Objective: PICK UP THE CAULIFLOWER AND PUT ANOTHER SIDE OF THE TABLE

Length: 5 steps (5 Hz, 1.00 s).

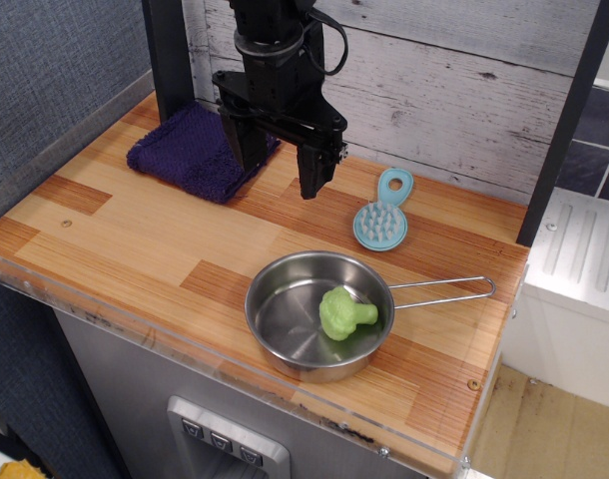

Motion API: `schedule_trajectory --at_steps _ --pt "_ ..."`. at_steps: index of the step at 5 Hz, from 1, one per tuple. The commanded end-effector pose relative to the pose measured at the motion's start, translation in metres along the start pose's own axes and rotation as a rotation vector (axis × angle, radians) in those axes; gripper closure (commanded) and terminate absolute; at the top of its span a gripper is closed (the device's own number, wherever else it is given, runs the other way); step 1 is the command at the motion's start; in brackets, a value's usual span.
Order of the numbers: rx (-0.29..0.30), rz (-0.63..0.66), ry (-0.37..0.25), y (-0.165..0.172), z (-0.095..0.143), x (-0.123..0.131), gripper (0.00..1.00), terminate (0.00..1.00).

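The small light-green plastic cauliflower floret [345,313] lies inside the round stainless-steel pan [285,329] near the front right of the wooden plank surface [135,239], so nothing of the task looks done. The black gripper [282,170] hangs spread and empty above the back middle, well apart from it, near the purple cloth [190,150] and light-blue bristled scrubber [381,220]; reaching, lifting and moving all remain

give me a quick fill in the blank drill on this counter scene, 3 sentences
1. The cauliflower lies inside the steel ____.
2. The blue scrubber rests on the table, between the pan and the ____.
3. The folded purple cloth sits on the table behind the open ____.

Missing words: pan; wall; gripper
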State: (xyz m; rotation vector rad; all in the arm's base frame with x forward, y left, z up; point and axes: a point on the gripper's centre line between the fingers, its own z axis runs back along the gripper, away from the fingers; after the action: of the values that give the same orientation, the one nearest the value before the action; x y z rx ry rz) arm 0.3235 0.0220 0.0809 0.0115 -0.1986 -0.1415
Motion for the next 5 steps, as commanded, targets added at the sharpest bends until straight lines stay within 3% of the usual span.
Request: schedule_trajectory --at_steps 1,5 --pt "0.000 0.000 0.000 0.000 0.000 0.000 0.00 0.00" --pt "-0.048 -0.165 0.041 -0.052 -0.006 -0.044 0.00 0.00"
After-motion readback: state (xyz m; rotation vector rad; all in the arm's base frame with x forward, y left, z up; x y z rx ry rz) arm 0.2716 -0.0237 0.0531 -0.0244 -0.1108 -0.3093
